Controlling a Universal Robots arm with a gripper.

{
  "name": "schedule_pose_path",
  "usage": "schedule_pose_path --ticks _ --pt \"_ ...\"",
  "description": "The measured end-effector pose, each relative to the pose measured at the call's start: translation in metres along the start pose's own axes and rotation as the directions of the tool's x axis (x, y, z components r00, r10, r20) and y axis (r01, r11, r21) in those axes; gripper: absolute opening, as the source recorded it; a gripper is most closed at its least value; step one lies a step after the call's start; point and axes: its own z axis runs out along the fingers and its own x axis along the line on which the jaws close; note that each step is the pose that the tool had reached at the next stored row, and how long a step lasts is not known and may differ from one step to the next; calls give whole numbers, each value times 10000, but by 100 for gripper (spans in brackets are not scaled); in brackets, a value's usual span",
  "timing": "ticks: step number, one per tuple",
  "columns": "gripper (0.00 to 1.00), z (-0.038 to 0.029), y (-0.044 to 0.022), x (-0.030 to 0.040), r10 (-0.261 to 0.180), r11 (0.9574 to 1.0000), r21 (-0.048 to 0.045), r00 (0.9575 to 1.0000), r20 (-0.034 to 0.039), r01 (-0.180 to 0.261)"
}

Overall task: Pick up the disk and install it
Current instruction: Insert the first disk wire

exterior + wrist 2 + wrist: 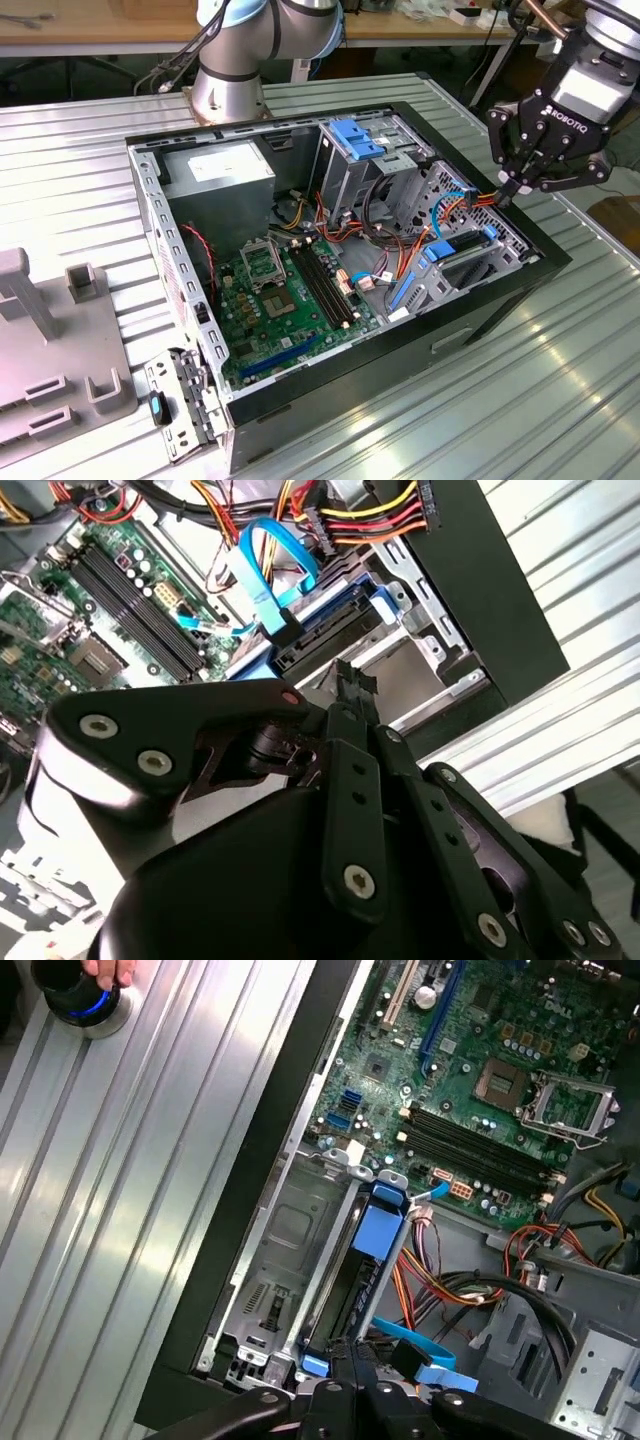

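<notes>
Ribbed metal table (pixel 560 400) is carrying an open black computer case (pixel 480 320), lying on its side. The arm (pixel 235 60) is rising from its base behind the case. A grey fixture (pixel 50 350) is sitting on the table at the exterior view's left, well apart from the gripper.

Inside the case, the green motherboard (pixel 290 300) is lying flat. The power supply (pixel 225 170) and the grey drive cage (pixel 350 165) with its blue latch (pixel 357 135) are standing along the far side.

The gripper (pixel 512 188) is hanging over the case rim at the exterior view's right. Its fingers are pressing together at the tips and gripping nothing.

The disk (pixel 462 248) is sitting in the bay inside the case, near the wall at the exterior view's right. In the first wrist view the disk (pixel 378 1232) is standing on edge, blue frame uppermost, with bare bay metal lying between it and the black wall. The gripper (pixel 345 1365) is hovering near one end of it; contact, cannot tell.

In the second wrist view a blue ribbon cable (pixel 270 565) is looping down to the disk (pixel 325 630).
</notes>
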Motion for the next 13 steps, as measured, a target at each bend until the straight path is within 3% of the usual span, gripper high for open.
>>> schedule_pose_path --ticks 4,13 --pt "11 0 -6 3 -389 9992 -5 9992 4 389" --pt "11 0 -18 8 -1178 9930 -16 9930 12 1178"
